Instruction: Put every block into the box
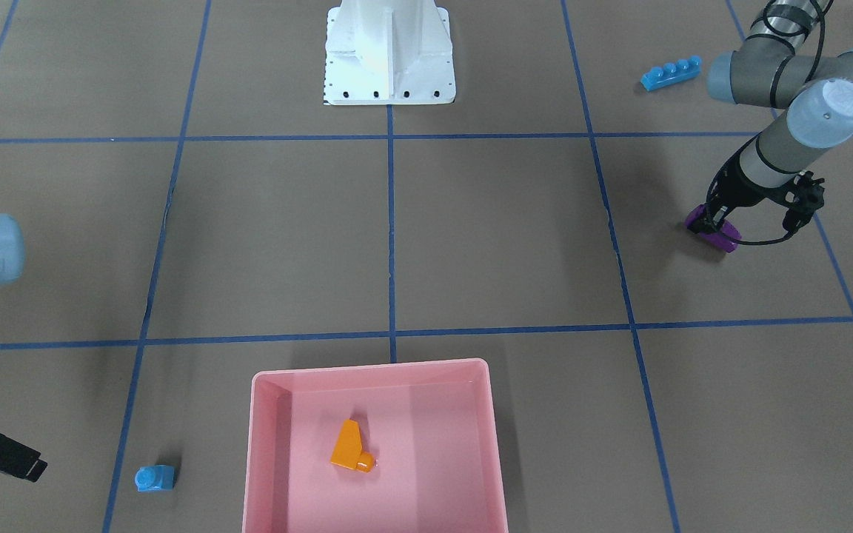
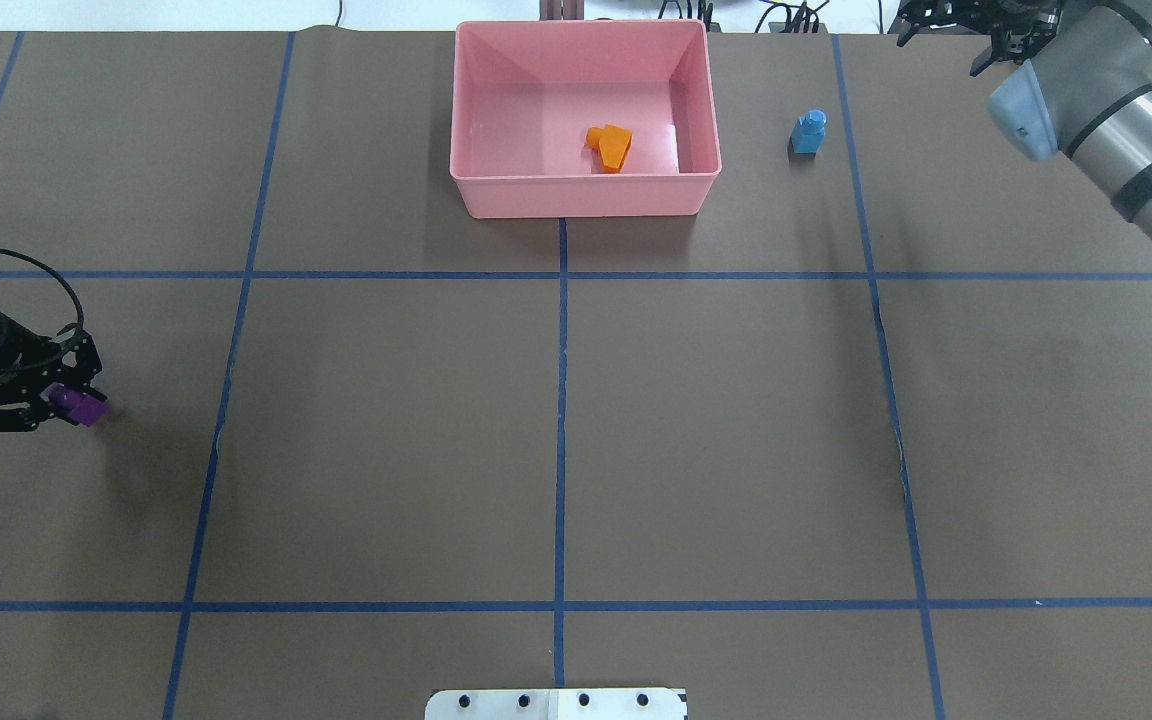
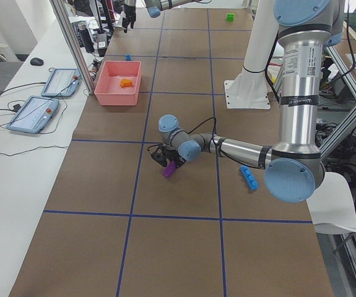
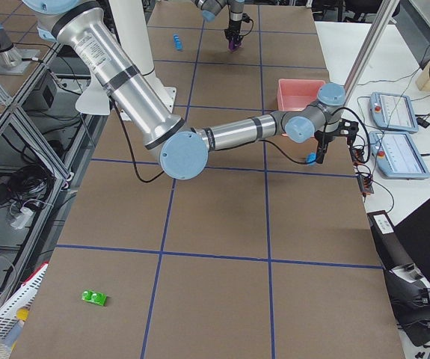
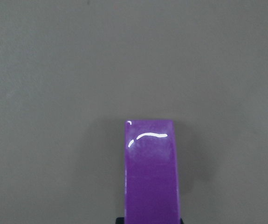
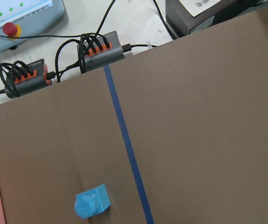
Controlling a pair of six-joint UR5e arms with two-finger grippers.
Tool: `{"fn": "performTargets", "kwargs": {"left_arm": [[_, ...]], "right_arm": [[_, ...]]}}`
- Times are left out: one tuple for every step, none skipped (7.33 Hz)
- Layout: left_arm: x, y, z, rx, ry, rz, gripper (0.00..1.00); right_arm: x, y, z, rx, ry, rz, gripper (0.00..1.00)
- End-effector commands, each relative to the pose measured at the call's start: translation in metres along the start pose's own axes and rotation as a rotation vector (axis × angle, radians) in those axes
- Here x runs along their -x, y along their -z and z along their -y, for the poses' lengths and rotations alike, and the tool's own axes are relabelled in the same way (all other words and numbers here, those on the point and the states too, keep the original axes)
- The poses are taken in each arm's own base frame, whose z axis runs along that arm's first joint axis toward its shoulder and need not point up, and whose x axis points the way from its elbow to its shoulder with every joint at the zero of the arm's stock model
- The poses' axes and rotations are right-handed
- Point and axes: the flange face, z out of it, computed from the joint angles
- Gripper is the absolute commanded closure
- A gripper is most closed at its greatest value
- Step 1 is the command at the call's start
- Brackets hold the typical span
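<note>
My left gripper (image 1: 715, 224) is shut on the purple sloped block (image 1: 717, 235), low over the table at my far left; the block also shows in the overhead view (image 2: 81, 406) and shows at the lower middle of the left wrist view (image 5: 150, 172). The pink box (image 2: 581, 195) holds the orange sloped block (image 2: 610, 146). The small blue block (image 2: 808, 132) stands just right of the box. My right gripper (image 1: 4, 455) hovers near it; its jaws are open. The long blue block (image 1: 671, 73) lies behind my left arm. The green block (image 4: 94, 298) lies far to my right.
The white robot base (image 1: 389, 52) stands at the table's near middle edge. Cable hubs (image 6: 101, 49) and teach tablets (image 3: 32, 114) lie beyond the far table edge. Blue tape lines mark a grid on the brown tabletop.
</note>
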Motion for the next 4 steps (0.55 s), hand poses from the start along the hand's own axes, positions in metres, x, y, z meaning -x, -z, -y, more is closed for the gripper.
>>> {"fn": "performTargets", "kwargs": {"left_arm": [[-0.098, 0.048, -0.031, 0.016, 0.019, -0.020, 1.00], [-0.143, 0.075, -0.051, 0.012, 0.016, -0.036, 1.00], [-0.183, 0.105, -0.078, 0.017, -0.017, -0.082, 1.00], [-0.224, 0.138, -0.109, 0.019, -0.041, -0.116, 1.00]], "right_arm": [[0.019, -0.037, -0.028, 0.045, 0.029, -0.021, 0.00], [0.029, -0.052, -0.042, 0.040, 0.049, -0.038, 0.00], [0.040, -0.076, -0.056, 0.019, 0.074, -0.072, 0.00], [0.041, -0.095, -0.058, 0.012, 0.092, -0.070, 0.00]]}}
